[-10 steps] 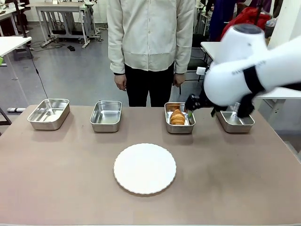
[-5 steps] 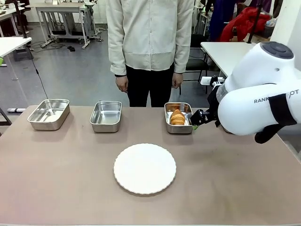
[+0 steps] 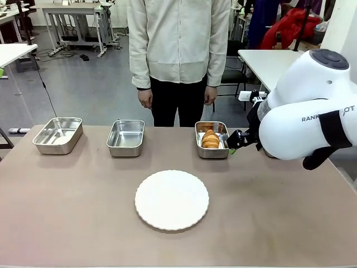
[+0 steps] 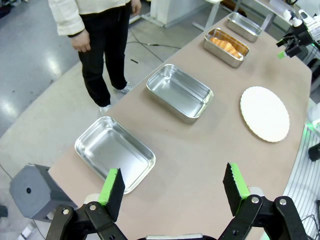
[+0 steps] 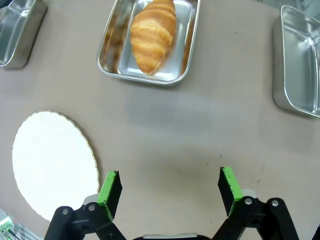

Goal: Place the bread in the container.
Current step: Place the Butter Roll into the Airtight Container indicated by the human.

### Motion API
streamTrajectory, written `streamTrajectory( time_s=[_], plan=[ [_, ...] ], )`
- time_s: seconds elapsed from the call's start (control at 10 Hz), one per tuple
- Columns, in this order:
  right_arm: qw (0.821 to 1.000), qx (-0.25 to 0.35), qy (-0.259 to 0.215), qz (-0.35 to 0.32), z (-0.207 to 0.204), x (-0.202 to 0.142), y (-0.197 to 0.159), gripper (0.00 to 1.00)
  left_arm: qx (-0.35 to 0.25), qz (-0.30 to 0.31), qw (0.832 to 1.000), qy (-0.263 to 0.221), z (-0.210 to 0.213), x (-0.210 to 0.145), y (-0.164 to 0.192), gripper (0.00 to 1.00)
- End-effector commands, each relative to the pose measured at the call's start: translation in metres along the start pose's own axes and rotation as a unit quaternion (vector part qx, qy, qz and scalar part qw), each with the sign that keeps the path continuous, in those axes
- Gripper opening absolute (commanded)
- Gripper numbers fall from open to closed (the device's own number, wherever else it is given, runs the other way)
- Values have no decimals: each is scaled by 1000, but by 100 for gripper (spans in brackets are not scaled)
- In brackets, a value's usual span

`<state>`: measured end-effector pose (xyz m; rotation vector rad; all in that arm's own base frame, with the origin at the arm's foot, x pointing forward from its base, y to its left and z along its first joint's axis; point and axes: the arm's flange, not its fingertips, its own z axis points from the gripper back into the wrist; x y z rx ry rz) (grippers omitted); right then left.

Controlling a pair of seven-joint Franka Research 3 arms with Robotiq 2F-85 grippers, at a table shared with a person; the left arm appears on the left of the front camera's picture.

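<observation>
While the bread [image 3: 210, 138] lies inside the container [image 3: 212, 150], the third pan along the far edge of the tabletop [image 3: 279, 212] counted from the robot's left, we judge the placing as good as done. Our right claw [image 5: 165, 187] hangs over bare tabletop on the near side of that pan, its green pads spread wide with nothing between them; from the front it shows just beside the container's right rim [image 3: 236, 140], clear of the steel. We read that released, stood-off pose as a claw with no further business on the croissant.

Our left claw [image 4: 172, 192] is likewise spread and empty, poised over the left end of the tabletop near the first empty pan [image 4: 114, 152], well away from the work, so it crowds nothing.

The bread is golden brown, with ridged bands running across its back and a taper at each end. It rests lengthwise along the pan's floor, roughly centred, its sides mirrored in the shiny walls. No part seems to overhang the rolled rim.

The round white plate [image 3: 172, 200] sits bare near the middle of the tabletop, closer to the near edge, and two more steel pans, the second from the left [image 3: 126, 137] and the one at the right end [image 5: 297, 60], stand empty. A person [image 3: 178, 50] stands behind the far edge, hands down at the sides, taking no part.
</observation>
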<state>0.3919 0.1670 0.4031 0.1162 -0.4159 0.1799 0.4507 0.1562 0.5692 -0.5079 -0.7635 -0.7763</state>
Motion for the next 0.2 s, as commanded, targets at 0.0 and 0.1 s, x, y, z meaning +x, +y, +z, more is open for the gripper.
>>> streamTrajectory(
  time_s=[0.0,0.1],
  plan=[
    [1000,0,-1,-4,0,-1,1,100,-4,-5,1000,-2,1,1,-2,100],
    [1000,0,-1,-4,0,-1,1,100,-4,-5,1000,-2,1,1,-2,100]
  ],
)
